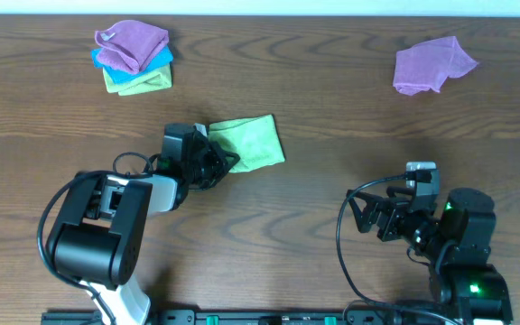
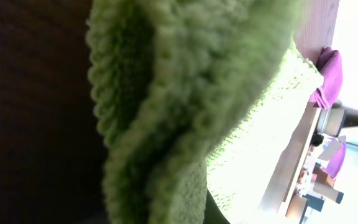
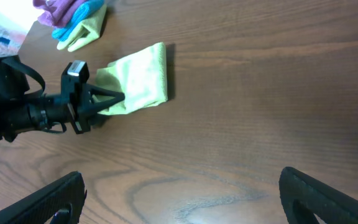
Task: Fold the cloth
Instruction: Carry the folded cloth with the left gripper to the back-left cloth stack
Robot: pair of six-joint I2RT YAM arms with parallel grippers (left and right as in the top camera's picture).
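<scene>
A light green cloth (image 1: 253, 141) lies folded near the table's middle. My left gripper (image 1: 227, 161) is at its lower left corner and is shut on that edge. The left wrist view is filled by the green cloth (image 2: 185, 93) held right at the jaws. The right wrist view shows the green cloth (image 3: 139, 79) with the left gripper (image 3: 114, 99) pinching its near edge. My right gripper (image 1: 361, 214) is open and empty over bare table at the lower right, its fingers wide apart (image 3: 182, 193).
A stack of folded cloths, purple on blue on green (image 1: 133, 57), sits at the back left. A loose purple cloth (image 1: 431, 64) lies at the back right. The table is dark wood (image 1: 332, 108).
</scene>
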